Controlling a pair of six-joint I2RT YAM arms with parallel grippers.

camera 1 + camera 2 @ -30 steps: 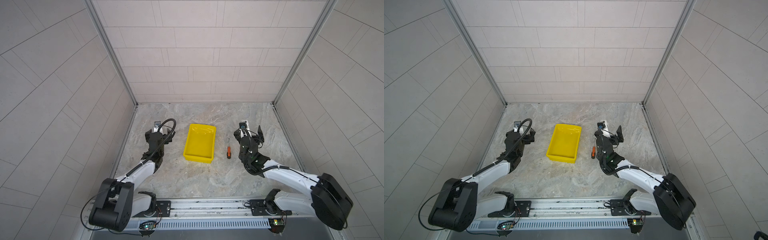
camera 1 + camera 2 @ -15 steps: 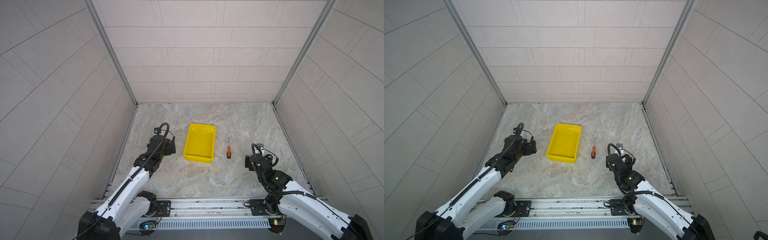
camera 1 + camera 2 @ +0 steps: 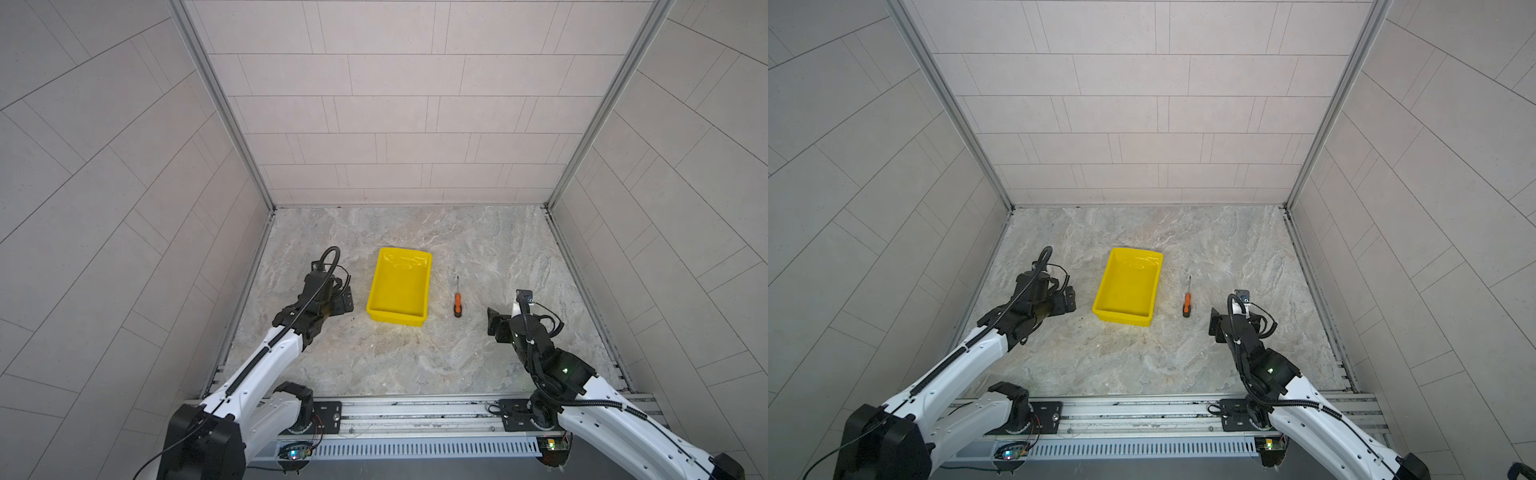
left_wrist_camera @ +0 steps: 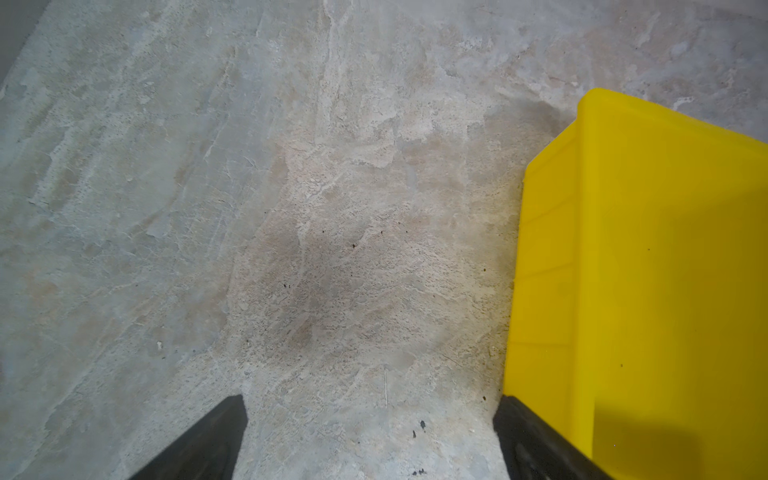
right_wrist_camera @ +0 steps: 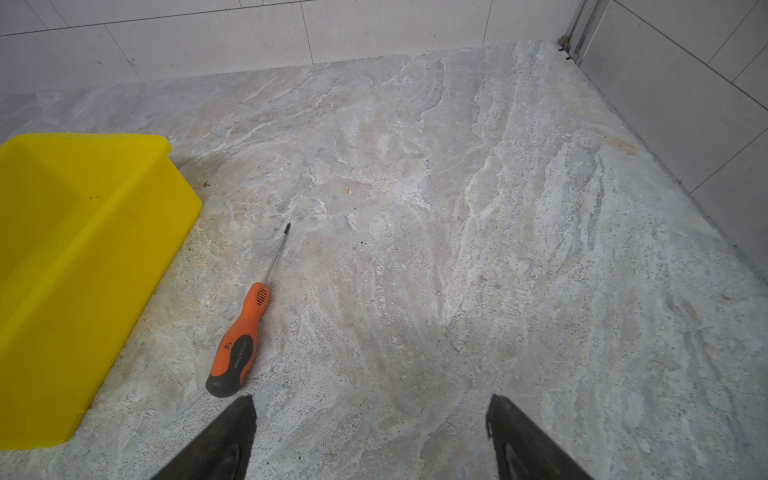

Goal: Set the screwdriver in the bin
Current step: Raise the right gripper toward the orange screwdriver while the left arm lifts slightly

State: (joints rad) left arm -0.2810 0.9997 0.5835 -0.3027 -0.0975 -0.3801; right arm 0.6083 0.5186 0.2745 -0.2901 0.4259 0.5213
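Screwdriver point(image 3: 457, 304): you find it lying flat on the marbled table point(image 3: 415, 365), outside the bin and just beside the bin's right long wall, not touching it. It shows in both top views point(image 3: 1187, 304) and in the right wrist view point(image 5: 241, 332).
Screwdriver, lie: orange handle and black butt toward the robot, thin shaft pointing at the back wall, roughly parallel to the bin's long side.
Bin point(image 3: 395, 325): yellow, shallow, near the table's middle, between your two arms.
Right claw point(image 5: 372, 403): jaws stand wide with only bare table between them. The claw is low, near the butt end and to its right, clear of the handle.
Left claw point(image 4: 368, 411): jaws wide, gripping nothing. It is left of the bin, with a strip of bare table between it and the bin's left outer wall.
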